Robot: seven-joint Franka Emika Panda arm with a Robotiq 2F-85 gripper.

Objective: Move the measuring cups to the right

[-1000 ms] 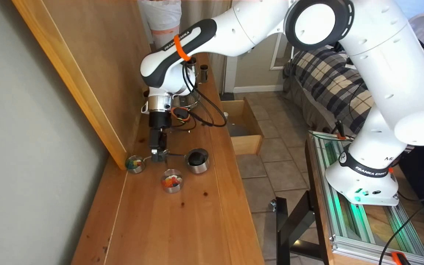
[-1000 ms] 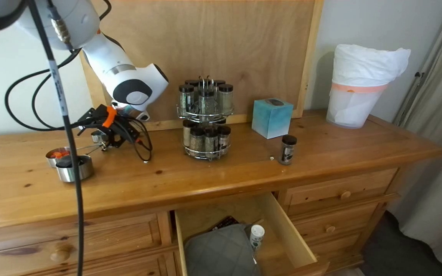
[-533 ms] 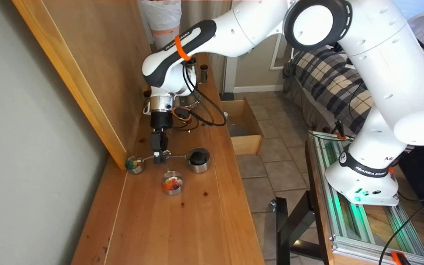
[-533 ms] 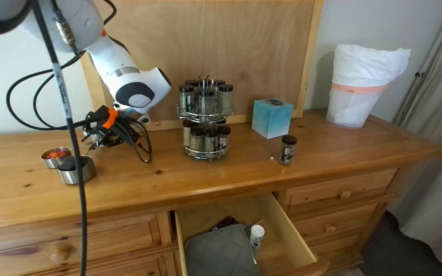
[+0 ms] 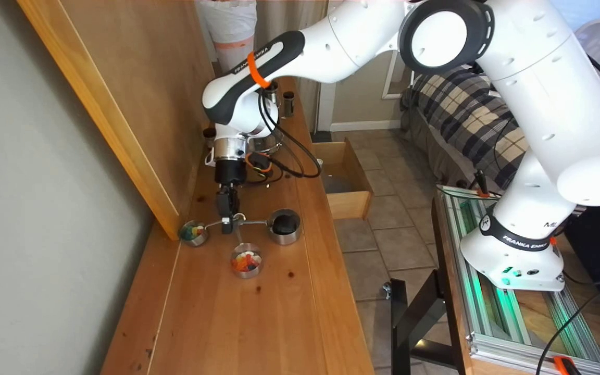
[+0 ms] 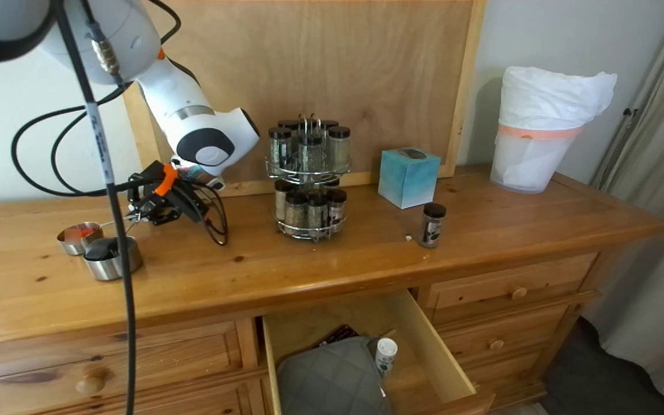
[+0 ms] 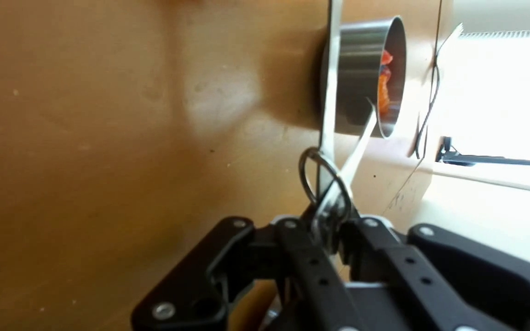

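Note:
Three steel measuring cups sit on the wooden dresser top, joined by thin handles at a ring [image 7: 303, 177]. In an exterior view, the cup with green bits [image 5: 194, 234] is by the wall panel, the cup with orange-red bits [image 5: 246, 262] is in the middle, and the cup with a black lump [image 5: 284, 227] is nearer the front edge. My gripper [image 7: 330, 223] is shut on the handle ends, just below the ring. The orange-red cup [image 7: 359, 76] shows beyond the fingers in the wrist view. In an exterior view the green cup is hidden behind the gripper [image 6: 143, 216].
A two-tier spice rack [image 6: 309, 176], a blue tissue box [image 6: 408, 180], a spice jar [image 6: 432, 226] and a lined white bin [image 6: 531, 135] stand along the dresser. Below the front edge, a drawer [image 6: 438, 351] is pulled out. A wooden panel [image 6: 378, 69] rises behind.
The jaws have closed on the handles. My gripper has shifted slightly, and the cups have shifted a little on the dresser top. The green cup, partly visible earlier, is now hidden in an exterior view.

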